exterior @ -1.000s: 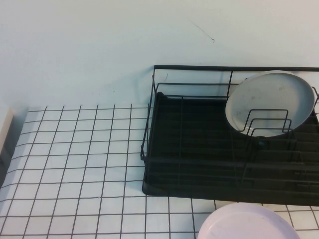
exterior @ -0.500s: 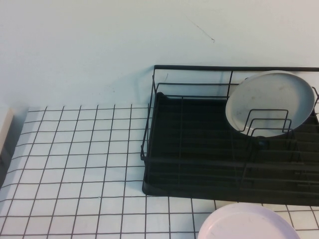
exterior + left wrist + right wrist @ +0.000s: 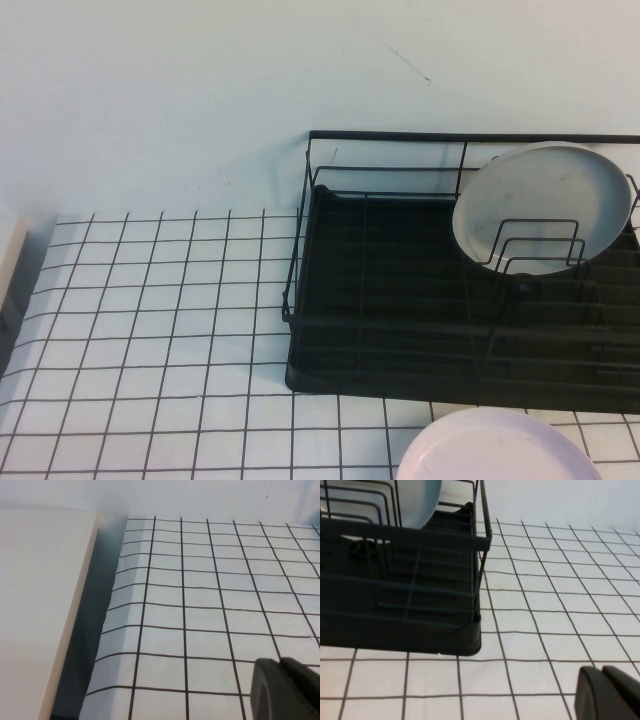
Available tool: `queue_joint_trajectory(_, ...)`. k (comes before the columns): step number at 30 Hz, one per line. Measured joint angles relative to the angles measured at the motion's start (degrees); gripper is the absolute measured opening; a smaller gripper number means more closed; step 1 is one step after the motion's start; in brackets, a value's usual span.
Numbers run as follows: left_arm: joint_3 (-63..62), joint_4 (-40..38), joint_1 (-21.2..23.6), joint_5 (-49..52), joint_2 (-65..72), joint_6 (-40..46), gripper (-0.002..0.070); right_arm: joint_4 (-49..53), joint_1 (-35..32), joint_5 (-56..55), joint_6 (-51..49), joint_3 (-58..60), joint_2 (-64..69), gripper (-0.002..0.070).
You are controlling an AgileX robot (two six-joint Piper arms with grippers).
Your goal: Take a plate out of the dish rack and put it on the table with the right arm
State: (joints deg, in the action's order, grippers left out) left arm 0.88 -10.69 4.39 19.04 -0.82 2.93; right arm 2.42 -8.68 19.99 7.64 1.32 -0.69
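The pale pink plate (image 3: 497, 447) lies flat on the white gridded table (image 3: 150, 330), in front of the black wire dish rack (image 3: 400, 330), partly cut off by the high view's lower edge. Neither arm shows in the high view. My right gripper (image 3: 601, 670) is shut and empty, low over the table beside the rack's corner (image 3: 465, 640). My left gripper (image 3: 279, 661) is shut and empty over the table's left part. The pink plate does not show in either wrist view.
A grey-white plate (image 3: 545, 205) stands upright between the dividers at the rack's back right; it also shows in the right wrist view (image 3: 415, 500). A cream block (image 3: 40, 605) lies off the table's left edge, with a dark gap between.
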Motion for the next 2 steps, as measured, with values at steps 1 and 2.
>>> queue_joint_trajectory(1, 0.00, 0.00, 0.00, 0.00, 0.00, 0.00, -0.0004, 0.00, 0.00, 0.00, -0.12, 0.00, 0.00, -0.0002)
queue_joint_trajectory(2, 0.00, 0.00, 0.00, 0.00, 0.00, 0.00, -0.0004, 0.00, 0.00, 0.00, -0.23, 0.00, 0.00, -0.0002)
